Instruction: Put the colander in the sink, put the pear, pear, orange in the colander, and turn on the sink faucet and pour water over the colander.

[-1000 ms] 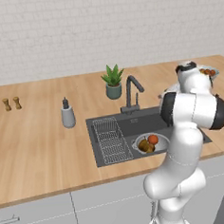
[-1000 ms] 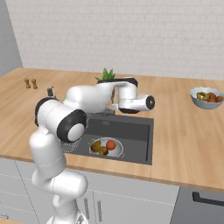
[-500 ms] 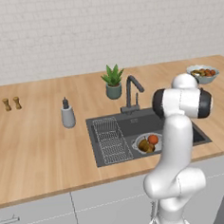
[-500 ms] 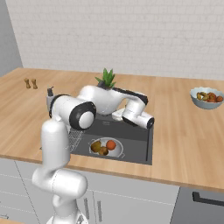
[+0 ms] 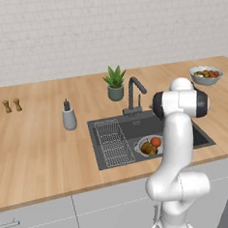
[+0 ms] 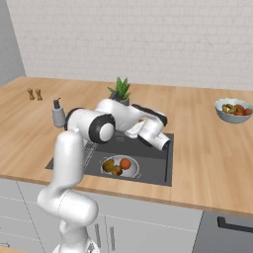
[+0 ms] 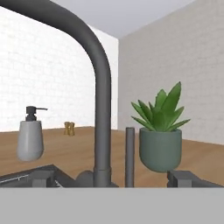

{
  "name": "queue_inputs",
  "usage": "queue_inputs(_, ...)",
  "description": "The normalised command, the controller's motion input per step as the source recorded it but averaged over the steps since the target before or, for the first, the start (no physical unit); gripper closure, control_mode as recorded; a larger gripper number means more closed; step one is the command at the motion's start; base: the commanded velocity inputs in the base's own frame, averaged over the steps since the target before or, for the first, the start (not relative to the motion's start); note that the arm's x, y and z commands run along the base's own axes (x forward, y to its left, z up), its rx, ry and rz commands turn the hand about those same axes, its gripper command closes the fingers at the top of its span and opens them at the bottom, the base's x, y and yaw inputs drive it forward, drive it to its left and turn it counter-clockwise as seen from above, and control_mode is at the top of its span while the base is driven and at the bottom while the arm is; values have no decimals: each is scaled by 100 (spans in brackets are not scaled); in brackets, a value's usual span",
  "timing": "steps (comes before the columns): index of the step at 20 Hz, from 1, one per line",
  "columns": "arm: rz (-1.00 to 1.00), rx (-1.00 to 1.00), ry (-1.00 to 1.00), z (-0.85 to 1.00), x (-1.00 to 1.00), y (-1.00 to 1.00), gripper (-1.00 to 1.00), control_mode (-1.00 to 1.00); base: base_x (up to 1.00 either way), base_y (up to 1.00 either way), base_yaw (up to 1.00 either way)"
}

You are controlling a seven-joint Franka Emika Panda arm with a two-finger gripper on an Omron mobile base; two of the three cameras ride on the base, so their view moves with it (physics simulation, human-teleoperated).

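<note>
The silver colander (image 5: pixel 139 145) (image 6: pixel 136 168) sits in the dark sink (image 5: pixel 136 126) (image 6: pixel 153 165), at its front right. Inside it lie two brownish pears (image 6: pixel 108 165) (image 5: pixel 146 148) and the orange (image 6: pixel 125 163) (image 5: pixel 156 141). The dark sink faucet (image 5: pixel 133 92) (image 7: pixel 103 109) stands behind the basin, its small lever (image 7: pixel 130 155) upright just to the right of the stem. My gripper (image 7: pixel 113 179) is open and empty, low and close in front of the faucet base, with one fingertip on either side of it. Water is out of view.
A wire rack (image 5: pixel 111 143) fills the sink's left half. A potted plant (image 5: pixel 115 84) (image 7: pixel 162 131) stands behind the faucet. A soap dispenser (image 5: pixel 68 117) (image 7: pixel 30 135) is left of the sink. A pale bowl of fruit (image 5: pixel 206 75) (image 6: pixel 234 109) rests far right.
The arm has swung left and down from over the counter beside the sink. The hand now faces the faucet base at close range. The jaws stayed open.
</note>
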Motion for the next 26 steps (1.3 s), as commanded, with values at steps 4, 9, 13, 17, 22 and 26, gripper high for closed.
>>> queue_inputs(4,-13,5,0,-10,13,36,-100,-100,0,0,0)
queue_inputs(9,-23,0,0,-22,5,35,-100,-100,0,0,0)
queue_inputs(13,-25,0,-1,-5,36,29,-100,-100,0,0,0)
queue_inputs(17,-17,4,0,0,52,2,-100,-100,0,0,0)
queue_inputs(22,-3,3,-3,-6,55,-6,-100,-100,0,0,0)
queue_inputs(26,0,5,-5,-21,37,-14,-100,-100,0,0,0)
